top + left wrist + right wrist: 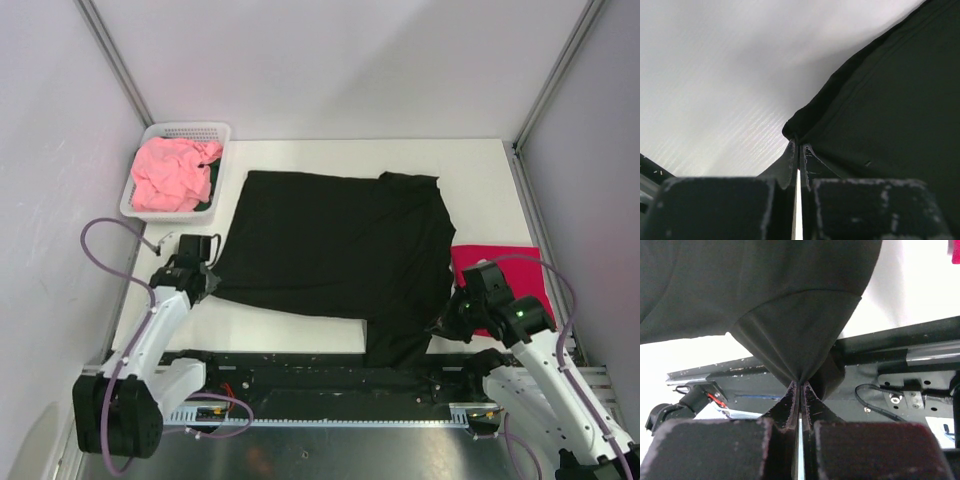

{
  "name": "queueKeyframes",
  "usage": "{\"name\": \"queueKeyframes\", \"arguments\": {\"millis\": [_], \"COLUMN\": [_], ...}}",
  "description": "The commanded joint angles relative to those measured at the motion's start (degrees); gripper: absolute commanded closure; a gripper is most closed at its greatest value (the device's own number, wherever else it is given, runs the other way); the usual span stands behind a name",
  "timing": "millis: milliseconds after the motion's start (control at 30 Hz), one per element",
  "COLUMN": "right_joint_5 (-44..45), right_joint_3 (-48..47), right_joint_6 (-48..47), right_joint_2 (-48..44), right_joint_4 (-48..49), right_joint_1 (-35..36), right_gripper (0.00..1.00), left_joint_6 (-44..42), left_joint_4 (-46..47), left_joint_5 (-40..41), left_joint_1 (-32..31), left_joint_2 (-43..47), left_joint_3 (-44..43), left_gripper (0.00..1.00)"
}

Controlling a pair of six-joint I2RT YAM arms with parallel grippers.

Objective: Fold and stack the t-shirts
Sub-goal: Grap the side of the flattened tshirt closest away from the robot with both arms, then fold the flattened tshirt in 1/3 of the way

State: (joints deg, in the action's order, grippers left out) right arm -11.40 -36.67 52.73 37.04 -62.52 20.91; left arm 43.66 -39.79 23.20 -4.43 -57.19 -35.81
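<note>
Black tee (340, 255) lies spread flat across the middle of the table (285, 325), print not showing. Its near-right end drapes off the edge onto the dark base rail (300, 365).

You hold it at two points. The left gripper (798, 147) has its jaws together on the near-left corner, with the hem fold right at the tips. The right gripper (800, 385) is clamped on a tuck of the near-right end, and the cloth tents up from the tips in a cone.

Judgement: pinching both near ends looks like the setup to lift that edge evenly for a fold.

Red tee (505, 265) lies flat just beside the black one's right edge, likely the base of the stack. Pink tee (170, 175) is heaped in the white basket (190, 130) at far left, not yet folded.
</note>
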Motion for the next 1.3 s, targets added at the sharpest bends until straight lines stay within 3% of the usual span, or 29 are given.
{"name": "queueKeyframes", "arguments": {"millis": [0, 267, 567, 733, 1267], "right_joint_5": [0.9, 8.2, 7.2, 7.6, 11.0], "right_joint_3": [-6.8, -17.2, -24.2, -25.4, -25.3], "right_joint_6": [0.1, -10.1, -14.1, -15.1, -18.0], "right_joint_2": [0.2, 19.3, 45.8, 49.8, 44.9], "right_joint_4": [-3.8, 7.2, 23.4, 24.4, 20.2], "right_joint_1": [1.6, -2.3, -8.4, -10.1, -14.0], "right_gripper": [1.00, 1.00, 1.00, 1.00, 1.00], "left_joint_6": [0.2, -6.2, -10.1, -9.5, -5.8], "left_joint_4": [-1.2, 1.9, 3.5, 3.6, 3.5], "left_joint_5": [1.7, 3.2, 3.5, 5.9, 7.7], "left_joint_1": [-0.6, -8.5, -9.2, -8.7, -5.1], "left_joint_2": [2.1, -17.5, -40.9, -42.3, -34.6], "left_joint_3": [-2.9, -22.1, -39.4, -38.6, -31.6], "left_gripper": [1.00, 1.00, 1.00, 1.00, 1.00]}}
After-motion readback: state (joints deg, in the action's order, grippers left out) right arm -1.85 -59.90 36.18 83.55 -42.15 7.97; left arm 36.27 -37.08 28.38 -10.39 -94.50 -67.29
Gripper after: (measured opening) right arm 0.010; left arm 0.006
